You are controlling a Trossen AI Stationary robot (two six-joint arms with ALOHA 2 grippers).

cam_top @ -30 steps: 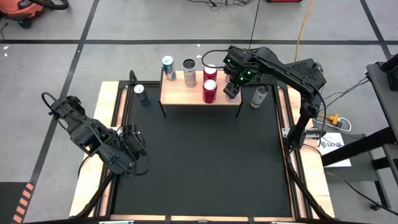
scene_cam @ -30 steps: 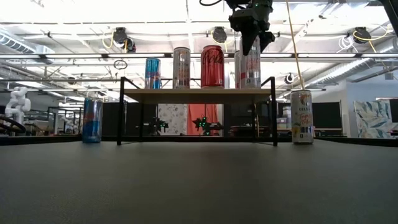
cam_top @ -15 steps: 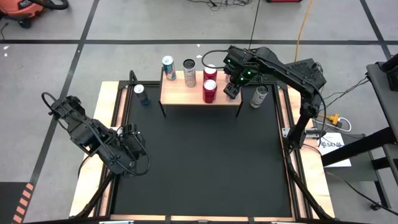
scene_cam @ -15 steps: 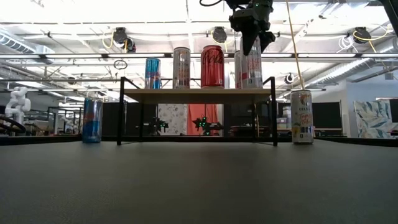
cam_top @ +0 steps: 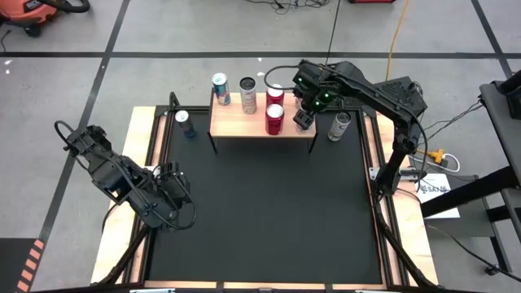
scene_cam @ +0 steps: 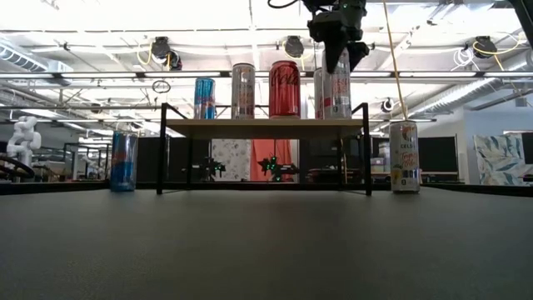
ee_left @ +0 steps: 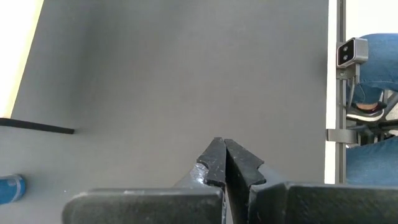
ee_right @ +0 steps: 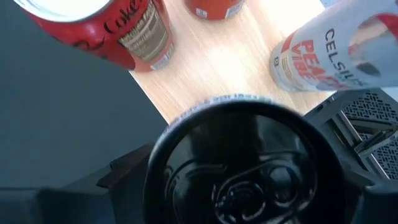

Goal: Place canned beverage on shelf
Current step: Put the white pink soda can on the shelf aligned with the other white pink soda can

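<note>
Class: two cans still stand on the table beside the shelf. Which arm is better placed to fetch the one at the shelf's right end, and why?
The right arm. Its claw hovers over the shelf close to that can, while the left claw rests shut far across the table.

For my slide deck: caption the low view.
Right pincer above a silver can on the wooden shelf, beside a red cola can.

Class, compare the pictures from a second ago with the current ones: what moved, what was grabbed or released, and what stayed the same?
Only the right gripper changed, opening slightly. The right gripper is still over the can at the right end of the shelf; whether it grips that can cannot be told. The other cans and the left gripper, shut over the bare mat, kept their places.
</note>
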